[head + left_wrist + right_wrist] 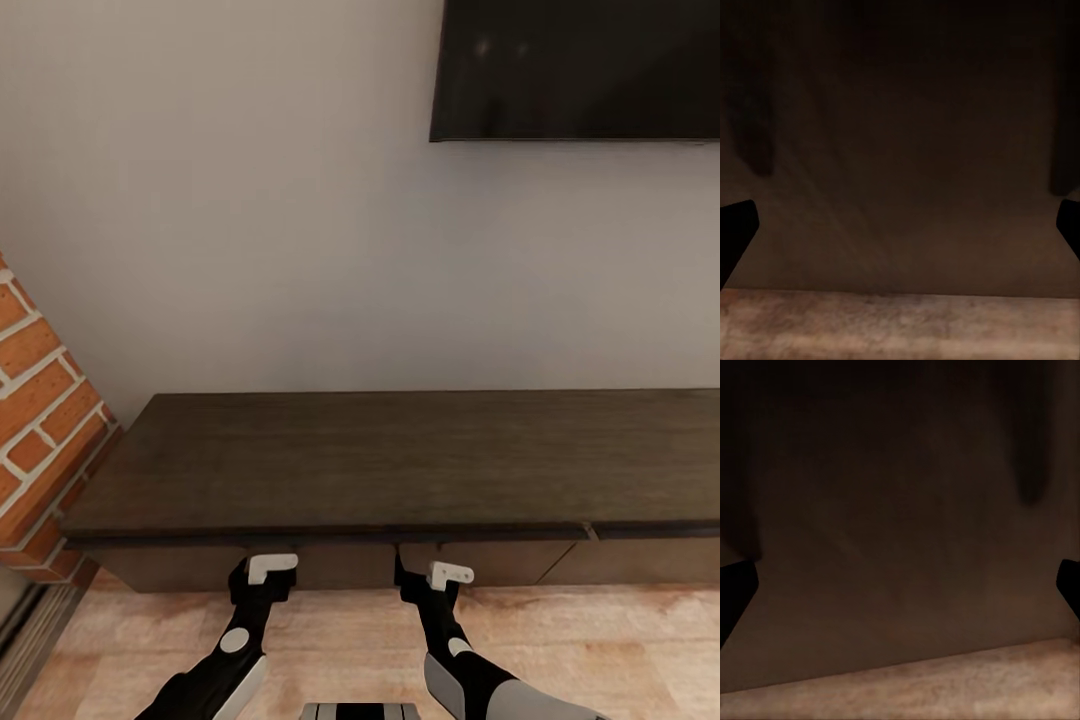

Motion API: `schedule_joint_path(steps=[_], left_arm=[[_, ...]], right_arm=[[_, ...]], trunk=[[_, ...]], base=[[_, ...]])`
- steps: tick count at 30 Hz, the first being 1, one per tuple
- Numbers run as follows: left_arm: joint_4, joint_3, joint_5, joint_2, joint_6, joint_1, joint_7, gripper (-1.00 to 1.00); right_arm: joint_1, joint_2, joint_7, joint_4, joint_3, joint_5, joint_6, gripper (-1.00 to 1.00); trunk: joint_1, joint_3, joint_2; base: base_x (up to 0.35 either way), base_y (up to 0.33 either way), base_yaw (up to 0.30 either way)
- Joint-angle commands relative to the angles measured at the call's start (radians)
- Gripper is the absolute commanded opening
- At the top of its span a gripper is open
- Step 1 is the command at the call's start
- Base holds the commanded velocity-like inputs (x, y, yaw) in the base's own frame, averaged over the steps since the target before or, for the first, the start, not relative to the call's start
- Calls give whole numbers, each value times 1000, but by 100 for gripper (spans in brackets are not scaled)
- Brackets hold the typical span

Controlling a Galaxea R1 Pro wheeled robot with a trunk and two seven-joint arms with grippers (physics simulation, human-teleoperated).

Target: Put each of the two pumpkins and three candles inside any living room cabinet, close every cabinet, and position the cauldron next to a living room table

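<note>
Here both arms face cabinet (pixel 400 460) front, jaws apart.

1. This is a living room in a home.
2. A long, low dark wooden cabinet (pixel 400 460) stands against a plain pale wall (pixel 250 220), straight ahead of both pairs of jaws.
3. A flat black television (pixel 575 70) hangs on that wall above the cabinet, up and off toward the right jaws' side.
4. A red brick wall (pixel 40 420) meets the cabinet's end out beyond the left jaws.
5. Light wooden floorboards (pixel 330 640) lie beneath the jaws, running up to the cabinet's front.
</note>
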Motion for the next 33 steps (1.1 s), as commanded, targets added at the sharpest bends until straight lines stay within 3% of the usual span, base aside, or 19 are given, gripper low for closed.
schedule_joint_path(steps=[1,33], left_arm=[[-1,-7,9,2,-6,-22,6,100],[-1,-5,9,3,-5,-22,5,100]], right_arm=[[-12,0,-8,0,4,-2,-2,100],[-12,0,-5,0,4,-1,2,100]], trunk=[[0,0,0],[0,0,0]], base=[[16,0,0],[-96,0,0]])
